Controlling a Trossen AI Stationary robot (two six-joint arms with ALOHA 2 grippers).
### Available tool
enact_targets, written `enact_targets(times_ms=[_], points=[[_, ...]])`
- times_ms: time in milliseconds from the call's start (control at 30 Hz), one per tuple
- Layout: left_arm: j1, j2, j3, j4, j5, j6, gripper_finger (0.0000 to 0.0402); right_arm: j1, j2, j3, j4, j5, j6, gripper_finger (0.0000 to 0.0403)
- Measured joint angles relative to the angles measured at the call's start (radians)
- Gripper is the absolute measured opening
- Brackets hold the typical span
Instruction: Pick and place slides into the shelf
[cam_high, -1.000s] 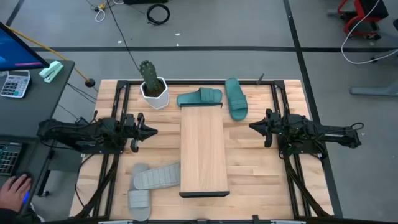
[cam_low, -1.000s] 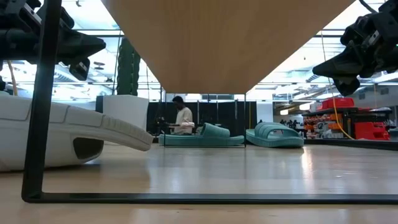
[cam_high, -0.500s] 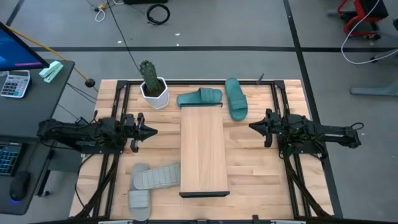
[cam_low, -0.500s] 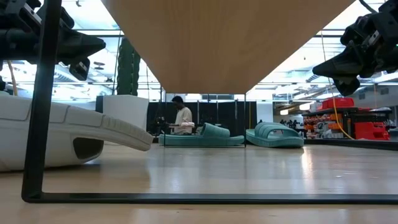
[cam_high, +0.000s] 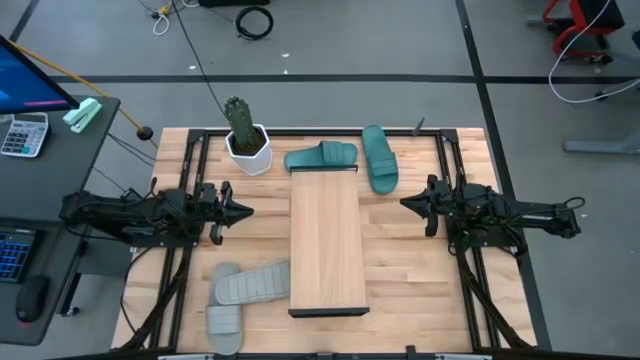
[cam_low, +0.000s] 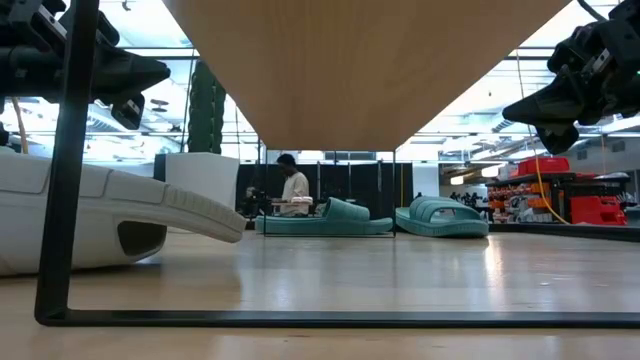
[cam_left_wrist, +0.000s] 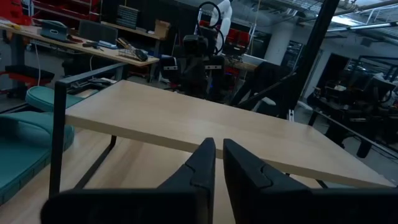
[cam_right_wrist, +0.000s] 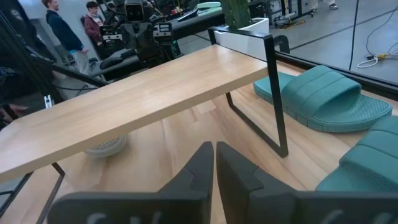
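The shelf (cam_high: 327, 243), a pale wooden board on thin black legs, stands mid-table with nothing on top. Two teal slides lie at its far end: one (cam_high: 322, 158) crosswise, one (cam_high: 379, 157) lengthwise to its right. Two grey slides lie near the near-left corner: one (cam_high: 249, 284) against the shelf's side, one (cam_high: 224, 327) at the table's near edge. My left gripper (cam_high: 246, 210) hovers left of the shelf, shut and holding nothing. My right gripper (cam_high: 405, 203) hovers right of it, also shut and holding nothing. Both point at the shelf.
A cactus in a white pot (cam_high: 245, 143) stands at the far-left part of the table beside the crosswise teal slide. A desk with a calculator (cam_high: 24, 134) sits left of the table. People (cam_right_wrist: 62, 31) stand in the room beyond. Bare tabletop (cam_high: 408, 268) lies right of the shelf.
Both arms and all slides have kept still. A person's hand at the mouse on the desk to the left has drawn out of view.
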Motion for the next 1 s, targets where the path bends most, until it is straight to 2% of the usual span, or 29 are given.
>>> enact_targets(times_ms=[233,600,1000], points=[[0.000,0.000,0.000,0.000,0.000,0.000,0.0028,0.000,0.000,0.000,0.000,0.000,0.000,0.0027],[0.000,0.000,0.000,0.000,0.000,0.000,0.0040,0.000,0.000,0.000,0.000,0.000,0.000,0.0027],[0.000,0.000,0.000,0.000,0.000,0.000,0.0028,0.000,0.000,0.000,0.000,0.000,0.000,0.0027]])
